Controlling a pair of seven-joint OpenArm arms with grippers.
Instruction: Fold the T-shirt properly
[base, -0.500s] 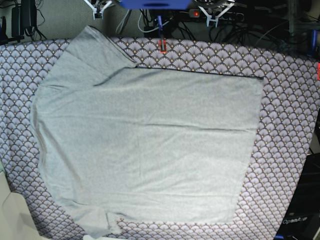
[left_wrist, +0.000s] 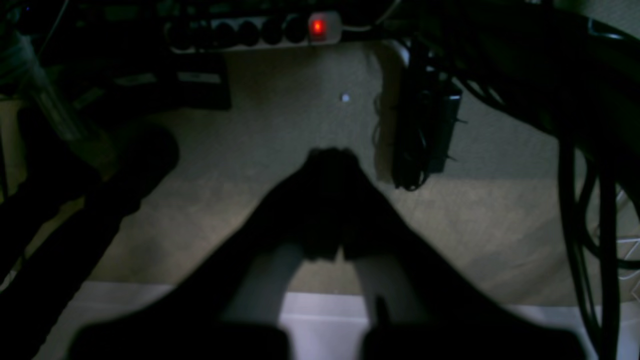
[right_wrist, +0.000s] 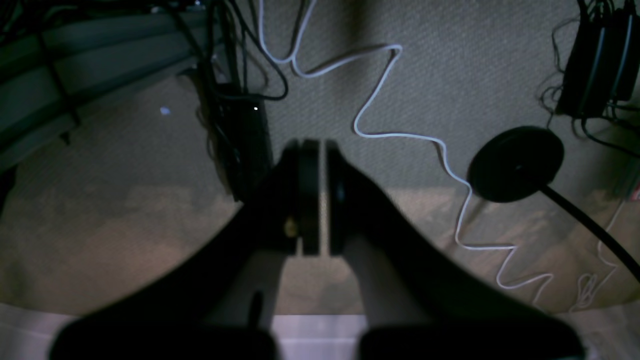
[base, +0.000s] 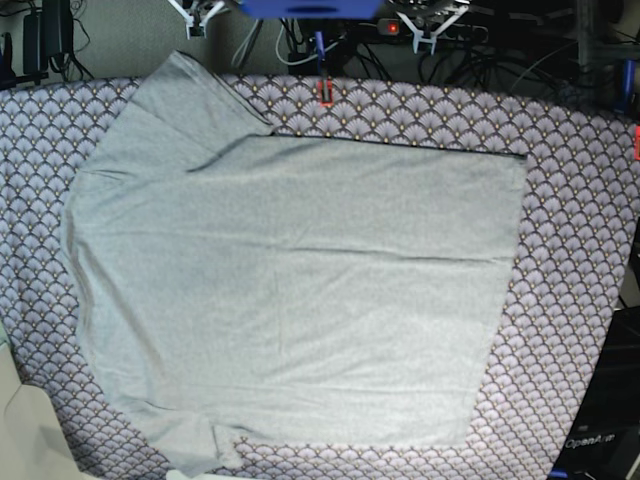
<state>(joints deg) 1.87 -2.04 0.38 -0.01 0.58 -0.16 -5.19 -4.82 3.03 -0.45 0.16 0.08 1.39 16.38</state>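
The light grey T-shirt lies spread flat on the purple patterned tablecloth. Its hem is toward the right, one sleeve points to the back left and the other to the front left. Both arms are pulled back beyond the table's far edge, and only white parts of them show at the top of the base view. My left gripper is shut and empty over carpeted floor. My right gripper is also shut on nothing above the carpet. Neither wrist view shows the shirt.
A red clip sits at the table's back edge. Behind the table are a power strip with a lit red switch, a white cable, a black round base and dark cable bundles. A beige object stands at the front left corner.
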